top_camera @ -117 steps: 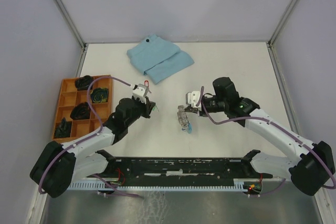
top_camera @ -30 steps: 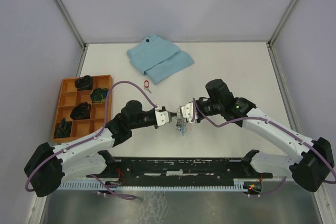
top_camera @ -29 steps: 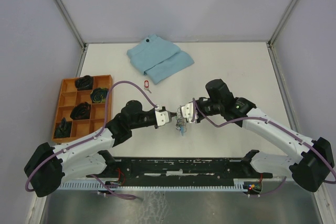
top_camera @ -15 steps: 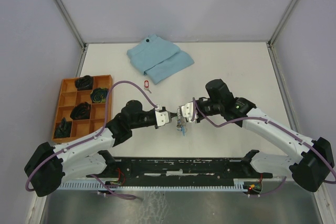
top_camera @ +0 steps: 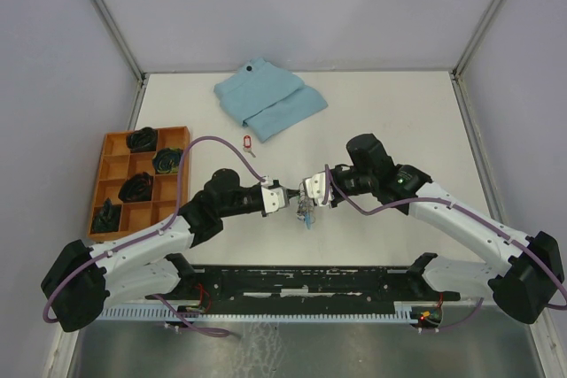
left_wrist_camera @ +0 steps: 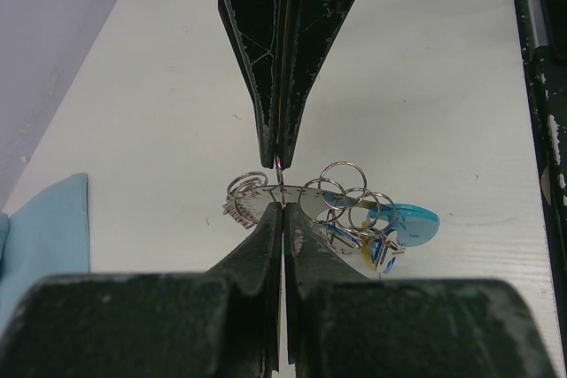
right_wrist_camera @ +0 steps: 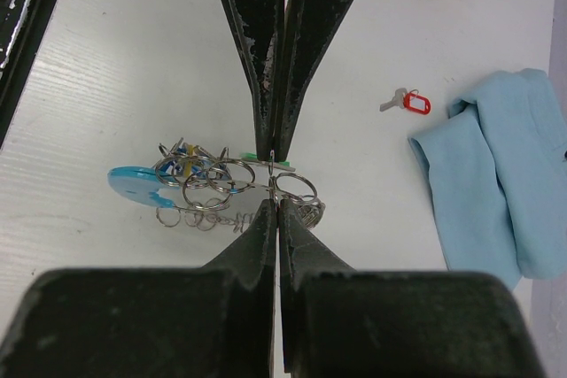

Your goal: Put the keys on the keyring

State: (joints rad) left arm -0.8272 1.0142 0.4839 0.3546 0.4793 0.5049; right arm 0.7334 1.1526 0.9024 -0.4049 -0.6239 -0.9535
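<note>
– Now, where is the keyring (top_camera: 306, 211)?
– Mid-worktop, toward the near edge; left pincer (top_camera: 285, 198) and right pincer (top_camera: 306, 194) are each closed on one of its thin wire rings.
– Handling?
– Probably light, floppy, slippery; grip one ring edge-on. One red key (top_camera: 248, 141) lies nearer the far edge.

light: bright, even, diffuse | shadows: lying soft under the arms | wrist views: near gripper bodies blurring, bench (top_camera: 399, 112) staying sharp

White tbl (top_camera: 399, 112): orange tray (top_camera: 113, 161), blue cloth (top_camera: 270, 104), red-tag key (top_camera: 249, 142).
</note>
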